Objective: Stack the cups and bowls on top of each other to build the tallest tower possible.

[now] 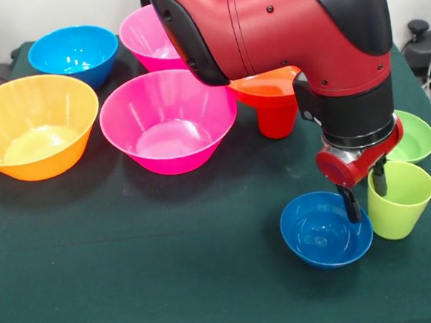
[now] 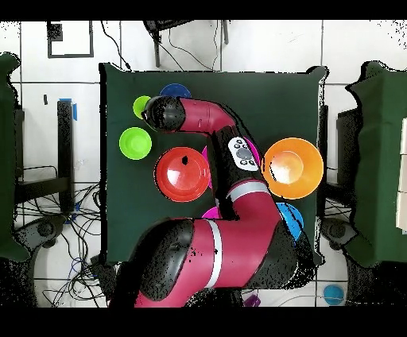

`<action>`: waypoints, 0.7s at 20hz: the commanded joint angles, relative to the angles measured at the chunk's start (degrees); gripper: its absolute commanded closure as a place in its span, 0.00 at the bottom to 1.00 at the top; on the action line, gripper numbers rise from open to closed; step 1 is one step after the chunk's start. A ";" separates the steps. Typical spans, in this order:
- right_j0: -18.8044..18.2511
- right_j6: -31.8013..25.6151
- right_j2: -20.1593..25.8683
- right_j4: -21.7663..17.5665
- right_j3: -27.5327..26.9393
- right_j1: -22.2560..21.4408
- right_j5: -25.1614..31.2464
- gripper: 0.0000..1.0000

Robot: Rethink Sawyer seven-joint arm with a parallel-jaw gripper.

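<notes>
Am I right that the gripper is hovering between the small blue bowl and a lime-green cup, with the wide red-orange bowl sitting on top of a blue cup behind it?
Not quite: in the front view the wide red-orange bowl sits on a red cup, not a blue one. The rest holds: the gripper hovers between the small blue bowl and the lime-green cup.

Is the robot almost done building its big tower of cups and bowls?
Not yet. One piece is stacked: a wide red-orange bowl sits on the red cup. The gripper hangs open and empty, fingers straddling where the small blue bowl meets the lime-green cup. Still loose on the table: the green bowl, two pink bowls, the yellow-orange bowl and the bigger blue bowl.
</notes>
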 commanded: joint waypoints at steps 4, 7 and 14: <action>0.73 -0.53 1.06 -4.63 -0.34 1.79 2.71 0.00; 1.00 -0.28 0.87 -4.54 -0.51 1.80 3.01 1.00; 1.30 -0.47 0.54 -4.81 -0.63 1.57 3.50 1.00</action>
